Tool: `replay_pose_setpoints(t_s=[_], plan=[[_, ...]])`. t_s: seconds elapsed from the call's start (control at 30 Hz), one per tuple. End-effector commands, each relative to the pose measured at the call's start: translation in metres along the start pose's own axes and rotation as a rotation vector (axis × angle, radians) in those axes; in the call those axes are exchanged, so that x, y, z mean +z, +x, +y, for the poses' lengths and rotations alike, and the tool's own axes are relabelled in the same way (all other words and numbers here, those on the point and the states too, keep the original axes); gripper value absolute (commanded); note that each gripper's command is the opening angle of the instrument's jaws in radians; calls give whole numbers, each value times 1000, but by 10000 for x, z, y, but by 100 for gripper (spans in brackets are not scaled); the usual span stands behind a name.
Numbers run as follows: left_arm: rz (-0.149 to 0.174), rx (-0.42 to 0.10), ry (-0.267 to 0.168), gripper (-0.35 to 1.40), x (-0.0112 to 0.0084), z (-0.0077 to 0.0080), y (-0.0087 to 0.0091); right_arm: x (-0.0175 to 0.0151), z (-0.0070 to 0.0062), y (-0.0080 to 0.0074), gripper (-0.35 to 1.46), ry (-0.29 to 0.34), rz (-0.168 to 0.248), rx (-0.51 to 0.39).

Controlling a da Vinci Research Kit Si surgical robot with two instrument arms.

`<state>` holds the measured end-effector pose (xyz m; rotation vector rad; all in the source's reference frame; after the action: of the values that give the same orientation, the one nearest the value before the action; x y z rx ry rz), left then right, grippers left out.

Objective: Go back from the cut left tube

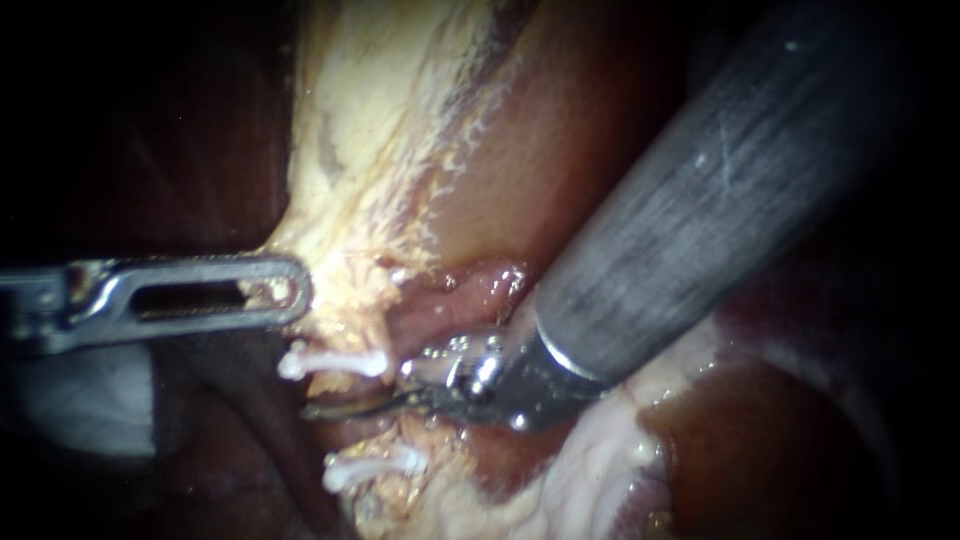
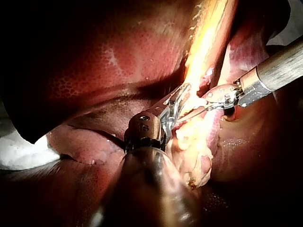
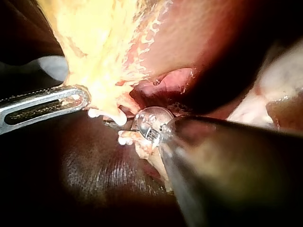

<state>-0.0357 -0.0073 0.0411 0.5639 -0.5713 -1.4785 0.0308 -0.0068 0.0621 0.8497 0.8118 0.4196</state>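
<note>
Right instrument tip at the clipped tube, not backed off yet
Its claw is clenched, thin blades together and holding nothing, lying across the gap between far clip and near clip. The clipped tube runs through both, left of the right shaft; the cut itself is hidden by the blades. Left instrument comes in from the left, claw grasping the yellow fatty tissue just beyond the far clip

Right instrument: its blurred shaft fills the lower right of the right wrist view. Left instrument: shaft cut off at the endoscope view's edge, underside hidden against fat
</note>
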Motion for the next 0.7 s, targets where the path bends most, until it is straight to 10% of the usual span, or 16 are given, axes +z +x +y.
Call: replay_pose_setpoints(t_s=[0.03,0.27,0.5,0.7], plan=[[0,0,1,-35,0,0,0,0,0,0,-35,1,1,1],[1,1,1,-35,0,1,0,2,-4,0,-35,13,-3,5],[1,1,1,-35,0,2,0,3,-6,1,42,14,0,22],[1,1,1,-35,0,2,0,6,-6,1,56,13,3,21]])
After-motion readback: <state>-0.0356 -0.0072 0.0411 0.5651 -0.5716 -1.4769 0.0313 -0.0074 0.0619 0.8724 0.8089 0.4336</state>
